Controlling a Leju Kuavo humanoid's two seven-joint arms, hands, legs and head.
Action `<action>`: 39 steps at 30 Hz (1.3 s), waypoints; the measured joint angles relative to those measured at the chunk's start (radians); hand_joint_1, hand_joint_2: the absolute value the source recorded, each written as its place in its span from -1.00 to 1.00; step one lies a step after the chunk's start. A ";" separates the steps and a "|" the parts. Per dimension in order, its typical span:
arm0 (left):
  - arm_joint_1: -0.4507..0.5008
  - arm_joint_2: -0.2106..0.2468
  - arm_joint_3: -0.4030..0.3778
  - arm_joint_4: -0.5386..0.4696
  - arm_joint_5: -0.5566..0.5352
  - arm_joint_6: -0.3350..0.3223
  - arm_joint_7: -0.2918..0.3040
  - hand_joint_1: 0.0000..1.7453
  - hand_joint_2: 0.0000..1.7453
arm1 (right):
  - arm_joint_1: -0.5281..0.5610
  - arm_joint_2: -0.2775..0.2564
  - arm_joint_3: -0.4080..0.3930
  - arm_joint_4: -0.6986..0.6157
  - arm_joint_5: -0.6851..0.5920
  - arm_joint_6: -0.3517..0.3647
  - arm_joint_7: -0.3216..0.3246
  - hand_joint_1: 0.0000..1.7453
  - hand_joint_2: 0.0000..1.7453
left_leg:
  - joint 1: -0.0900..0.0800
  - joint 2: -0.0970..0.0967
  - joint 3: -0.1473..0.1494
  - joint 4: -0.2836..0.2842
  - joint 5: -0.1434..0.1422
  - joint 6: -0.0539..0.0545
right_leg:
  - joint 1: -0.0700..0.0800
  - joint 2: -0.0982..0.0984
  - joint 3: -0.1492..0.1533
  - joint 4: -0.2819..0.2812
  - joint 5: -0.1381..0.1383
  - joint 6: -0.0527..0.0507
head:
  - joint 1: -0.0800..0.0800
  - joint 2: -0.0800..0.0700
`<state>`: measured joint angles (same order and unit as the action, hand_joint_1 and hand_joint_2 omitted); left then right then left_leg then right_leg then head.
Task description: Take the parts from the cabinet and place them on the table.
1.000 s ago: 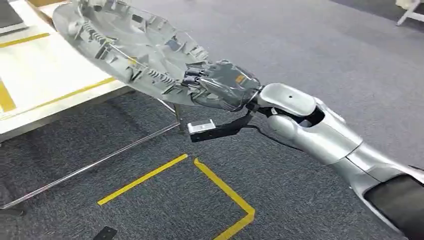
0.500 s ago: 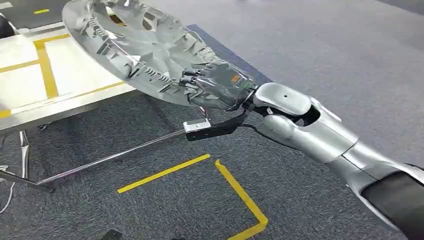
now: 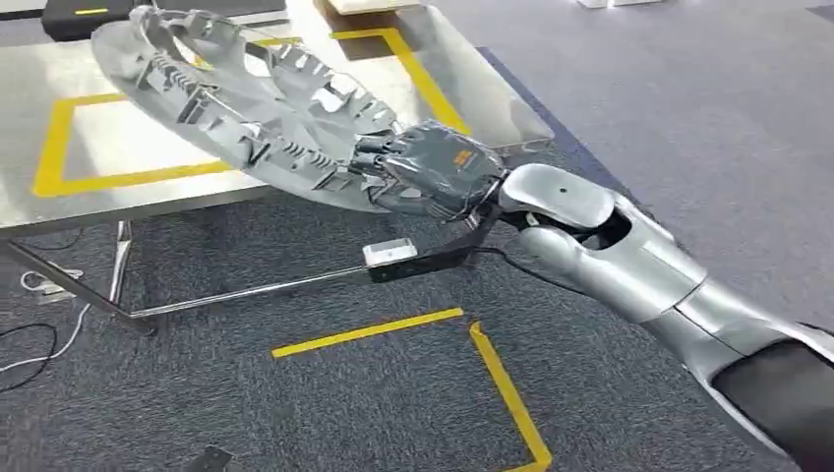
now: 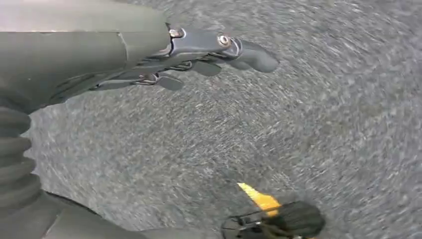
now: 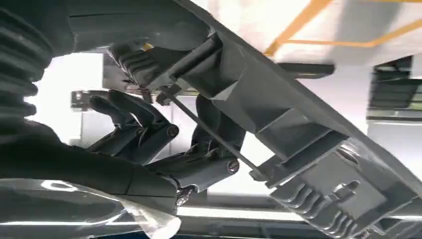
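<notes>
A large round grey wheel cover [image 3: 246, 103], its ribbed inner side up, hangs tilted over the near edge of a steel table [image 3: 59, 187]. My right hand [image 3: 433, 172] grips its near rim, with the silver arm stretched out from the lower right. In the right wrist view the fingers [image 5: 149, 129] curl around the cover's rim [image 5: 298, 134], close to the lens. My left hand [image 4: 199, 55] hangs over the grey carpet with its fingers apart and nothing in it.
Yellow tape [image 3: 59, 147] frames a rectangle on the steel table top. Yellow tape lines [image 3: 502, 383] mark the grey carpet below my arm. The table's steel legs and brace [image 3: 246, 291] run low in front. Cables [image 3: 39, 339] lie on the floor at the left.
The whole view has swung, so the table now lies more fully in front of me. My right hand has kept its hold on the wheel cover throughout.
</notes>
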<state>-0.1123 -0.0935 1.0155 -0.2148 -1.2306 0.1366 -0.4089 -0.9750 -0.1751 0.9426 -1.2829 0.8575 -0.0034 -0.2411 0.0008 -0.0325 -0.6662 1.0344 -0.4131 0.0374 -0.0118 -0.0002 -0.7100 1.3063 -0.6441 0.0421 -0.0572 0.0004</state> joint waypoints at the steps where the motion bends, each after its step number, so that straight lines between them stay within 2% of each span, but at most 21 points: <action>1: 0.000 0.000 0.000 0.000 0.000 0.000 0.000 -1.00 1.00 | 0.002 0.000 0.002 0.001 0.003 -0.001 0.000 1.00 1.00 | -0.001 -0.009 0.001 0.001 0.000 0.001 | 0.000 0.000 -0.021 0.016 0.013 0.000 | 0.000 0.000; 2: 0.002 0.000 0.000 0.000 0.000 0.000 0.000 -1.00 1.00 | 0.003 -0.002 0.004 0.001 0.015 -0.003 0.004 1.00 1.00 | -0.002 -0.015 0.002 0.002 -0.002 0.003 | 0.001 0.000 -0.021 -0.009 0.047 -0.002 | 0.001 0.000; 4: 0.004 -0.001 0.000 0.000 0.000 0.000 0.000 -1.00 1.00 | 0.003 -0.002 0.006 0.001 0.030 -0.006 0.008 1.00 1.00 | -0.002 -0.036 0.004 0.008 -0.007 0.003 | 0.001 0.002 0.032 -0.159 0.153 -0.012 | 0.001 0.000; 5: 0.004 -0.002 0.000 0.000 0.000 0.000 0.000 -1.00 1.00 | 0.003 -0.002 0.006 0.001 0.032 -0.011 0.011 1.00 1.00 | -0.002 -0.042 0.004 0.010 -0.010 0.000 | 0.002 0.010 0.059 -0.239 0.186 -0.017 | 0.002 0.000; 7: 0.004 -0.002 0.000 0.000 0.000 -0.003 0.000 -1.00 1.00 | 0.001 -0.001 0.007 0.002 0.030 -0.019 0.016 1.00 1.00 | -0.004 -0.048 -0.006 0.016 -0.009 -0.010 | 0.004 0.015 0.087 -0.272 0.168 -0.020 | 0.002 0.000; 10: 0.006 -0.002 -0.001 0.000 -0.002 -0.007 0.000 -1.00 1.00 | 0.004 0.003 0.007 0.004 0.031 -0.020 0.023 1.00 1.00 | -0.004 -0.050 -0.003 0.008 -0.004 -0.027 | 0.003 0.014 0.089 -0.280 0.176 -0.031 | 0.002 0.000; 11: 0.007 0.003 -0.001 0.000 -0.002 -0.007 0.000 -1.00 1.00 | 0.007 0.004 0.007 0.005 0.032 -0.021 0.025 1.00 1.00 | -0.003 -0.033 -0.006 0.015 -0.014 -0.030 | -0.003 0.008 0.098 -0.288 0.180 -0.034 | 0.003 0.000; 13: 0.005 -0.002 -0.001 0.000 -0.003 -0.009 -0.002 -1.00 1.00 | 0.008 0.004 0.006 0.008 0.038 -0.027 0.029 1.00 1.00 | 0.000 0.008 -0.046 0.113 -0.070 -0.045 | -0.004 0.004 0.105 -0.292 0.179 -0.040 | -0.008 0.000; 15: 0.004 -0.002 -0.002 0.000 -0.005 -0.013 -0.005 -1.00 1.00 | 0.014 0.004 0.007 0.010 0.044 -0.036 0.030 1.00 1.00 | 0.011 0.019 -0.113 0.259 -0.125 -0.056 | -0.004 -0.003 0.108 -0.291 0.177 -0.042 | -0.006 0.000; 16: 0.004 -0.002 -0.002 0.000 -0.005 -0.014 -0.006 -1.00 1.00 | 0.018 0.004 0.007 0.011 0.046 -0.038 0.030 1.00 1.00 | 0.015 0.021 -0.127 0.287 -0.126 -0.061 | -0.005 -0.005 0.109 -0.291 0.176 -0.041 | -0.007 0.000; 18: 0.005 -0.001 -0.002 0.000 -0.007 -0.015 -0.006 -1.00 1.00 | 0.023 0.004 0.007 0.012 0.047 -0.038 0.031 1.00 1.00 | 0.023 0.023 -0.097 0.221 -0.071 -0.066 | -0.007 -0.006 0.110 -0.290 0.174 -0.038 | -0.007 0.000; 20: 0.005 0.000 -0.002 0.000 -0.008 -0.015 -0.007 -1.00 1.00 | 0.022 0.004 0.007 0.013 0.047 -0.038 0.032 1.00 1.00 | 0.029 0.034 -0.011 0.047 0.011 -0.071 | -0.011 -0.007 0.114 -0.286 0.167 -0.028 | -0.007 0.000; 21: 0.002 -0.002 -0.002 0.000 -0.008 -0.015 -0.008 -1.00 1.00 | 0.021 0.004 0.006 0.014 0.048 -0.038 0.033 1.00 1.00 | 0.022 0.037 0.005 0.025 -0.011 -0.070 | -0.006 -0.007 0.112 -0.285 0.166 -0.021 | -0.008 0.000; 26: 0.004 -0.003 -0.003 0.000 -0.011 -0.022 -0.013 -1.00 1.00 | 0.022 0.003 0.005 0.015 0.056 -0.039 0.039 1.00 1.00 | 0.021 0.029 0.011 0.001 -0.010 -0.029 | -0.009 -0.012 0.101 -0.286 0.154 0.009 | -0.005 0.000; 27: 0.003 -0.004 -0.004 0.000 -0.012 -0.026 -0.016 -1.00 1.00 | 0.020 0.003 0.003 0.015 0.057 -0.039 0.040 1.00 1.00 | 0.021 0.028 0.012 0.001 -0.010 -0.023 | -0.009 -0.008 0.091 -0.256 0.132 0.008 | -0.001 0.000; 30: 0.001 -0.001 -0.010 0.000 -0.017 -0.029 -0.021 -1.00 1.00 | 0.022 0.003 0.003 0.016 0.066 -0.047 0.040 1.00 1.00 | 0.014 0.025 0.012 0.002 -0.013 -0.012 | -0.006 -0.002 -0.022 -0.028 0.034 0.005 | 0.005 0.000; 31: 0.001 -0.001 -0.011 0.000 -0.019 -0.031 -0.021 -1.00 1.00 | 0.026 0.003 0.003 0.016 0.069 -0.048 0.041 1.00 1.00 | 0.012 0.024 0.013 0.002 -0.014 -0.010 | -0.006 -0.002 -0.050 0.020 0.029 0.004 | 0.005 0.000; 33: 0.001 -0.002 -0.015 0.000 -0.021 -0.034 -0.022 -1.00 1.00 | 0.030 0.003 0.003 0.016 0.071 -0.050 0.043 1.00 1.00 | 0.011 0.018 0.016 0.002 -0.015 -0.009 | -0.006 -0.002 -0.037 -0.027 0.082 0.000 | 0.005 0.000; 35: 0.000 -0.002 -0.017 0.000 -0.021 -0.035 -0.022 -1.00 1.00 | 0.029 0.003 0.002 0.016 0.073 -0.052 0.046 1.00 1.00 | 0.010 0.012 0.021 0.003 -0.019 -0.012 | -0.004 -0.001 0.041 -0.194 0.171 -0.010 | 0.006 0.000; 37: 0.000 -0.003 -0.018 0.000 -0.021 -0.036 -0.023 -1.00 1.00 | 0.026 0.002 -0.003 0.016 0.074 -0.056 0.048 1.00 1.00 | 0.003 0.009 0.014 0.010 -0.023 -0.021 | 0.000 -0.001 0.092 -0.286 0.171 -0.016 | 0.009 0.000; 39: 0.001 -0.003 -0.018 0.000 -0.022 -0.039 -0.024 -1.00 1.00 | 0.026 0.002 -0.003 0.016 0.076 -0.062 0.048 1.00 1.00 | 0.008 0.010 0.014 0.003 -0.017 -0.032 | 0.003 0.001 0.088 -0.278 0.173 -0.016 | 0.009 0.000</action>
<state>-0.1111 -0.0962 0.9976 -0.2148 -1.2524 0.0976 -0.4326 -0.9490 -0.1732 0.9392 -1.2665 0.9339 -0.0652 -0.1926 0.0090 -0.0227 -0.6518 1.0374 -0.4306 0.0057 -0.0084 0.0008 -0.6219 1.0279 -0.4711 0.0259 -0.0484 0.0004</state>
